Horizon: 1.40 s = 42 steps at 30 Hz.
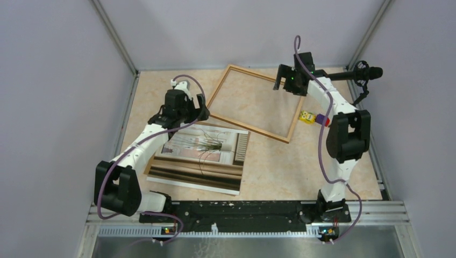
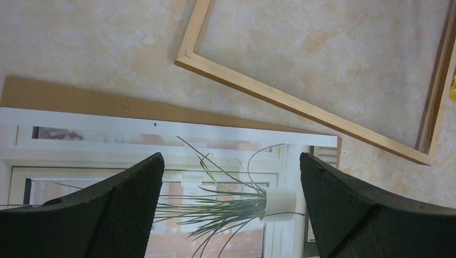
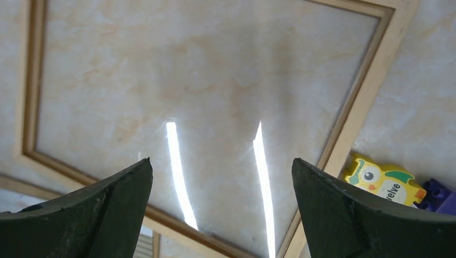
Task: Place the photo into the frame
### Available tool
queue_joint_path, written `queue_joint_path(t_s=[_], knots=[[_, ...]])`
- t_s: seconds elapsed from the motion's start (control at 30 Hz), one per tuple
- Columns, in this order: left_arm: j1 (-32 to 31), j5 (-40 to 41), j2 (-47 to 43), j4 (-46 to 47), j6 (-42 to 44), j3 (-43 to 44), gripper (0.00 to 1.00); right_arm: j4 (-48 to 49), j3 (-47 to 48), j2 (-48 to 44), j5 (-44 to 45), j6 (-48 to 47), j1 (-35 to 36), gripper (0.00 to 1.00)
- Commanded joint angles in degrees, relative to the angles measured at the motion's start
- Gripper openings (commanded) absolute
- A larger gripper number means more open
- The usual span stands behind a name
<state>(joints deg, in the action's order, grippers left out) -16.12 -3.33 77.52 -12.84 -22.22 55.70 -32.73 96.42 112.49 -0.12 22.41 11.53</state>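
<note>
Left wrist view: the left jaws were spread wide and held nothing; between the two black fingers [image 2: 123,215] lay the photo [image 2: 80,121], face up, with its grass blades and a small white pot in sight.
Left jaws, place: over the far part of the photo; they were not touching the paper.
Under the photo: a brown backing board [image 2: 80,97] showed as a strip past the photo's far edge, toward 12 o'clock.
Beyond the board: the near-left corner of the frame [image 2: 301,105] lay at 11 o'clock in this view, close to the board but not touching it.
Right wrist view: the right jaws were also spread wide and empty, hanging above the space inside the frame, where two bright streaks of light reflected.
Right jaws, neighbours: at 4 o'clock, just outside the frame's rail, sat a yellow owl toy [image 3: 384,183] with a purple block [image 3: 438,196] against it.
Top external view, frame: it lay flat at 12 o'clock of the table [image 1: 333,161], turned diamond-wise, and only the marbled table top showed inside it.
Top external view, photo: it lay on its board at 8 o'clock from the frame, outside it, beside the left arm [image 1: 140,145].
Right arm [image 1: 344,129]: it reached from 4 o'clock to the frame's far right corner.
</note>
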Motion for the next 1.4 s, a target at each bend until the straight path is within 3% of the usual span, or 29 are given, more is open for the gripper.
queue_joint_path(t_s=[0.0, 0.1, 0.27, 0.43, 0.57, 0.67, 0.9, 1.37], knots=[[-0.1, 1.5, 0.0, 2.2, 1.2, 0.8, 0.99, -1.6, 0.6, -6.4, -9.5, -4.1, 4.6, 0.99], [-0.1, 2.4, -0.3, 0.6, 0.5, 0.6, 0.99, -2.8, -3.4, -6.7, -20.3, -1.9, 8.3, 0.98], [-0.1, -1.2, 3.0, -9.6, -7.5, 1.1, 0.99, 17.3, -23.1, -12.9, -34.1, 13.6, 15.9, 0.96], [-0.3, -6.4, 1.8, -8.7, -12.1, -7.5, 0.99, 37.6, -39.7, -16.5, -36.7, 27.7, 20.2, 0.85], [-0.4, -6.2, -0.9, -7.1, -14.0, -13.0, 0.99, 41.2, -48.2, -19.1, -35.4, 28.6, 20.9, 0.72], [-0.3, -7.2, -1.6, -4.5, -14.7, -16.6, 0.99, 41.1, -52.9, -21.3, -33.8, 27.0, 21.0, 0.71], [-0.3, -8.5, -1.3, -0.2, -16.9, -21.0, 0.99, 51.0, -60.6, -20.5, -35.3, 30.5, 23.2, 0.71], [-0.4, -7.4, -2.0, 0.8, -16.9, -23.0, 0.99, 66.1, -62.6, -15.6, -39.5, 40.0, 27.1, 0.65]])
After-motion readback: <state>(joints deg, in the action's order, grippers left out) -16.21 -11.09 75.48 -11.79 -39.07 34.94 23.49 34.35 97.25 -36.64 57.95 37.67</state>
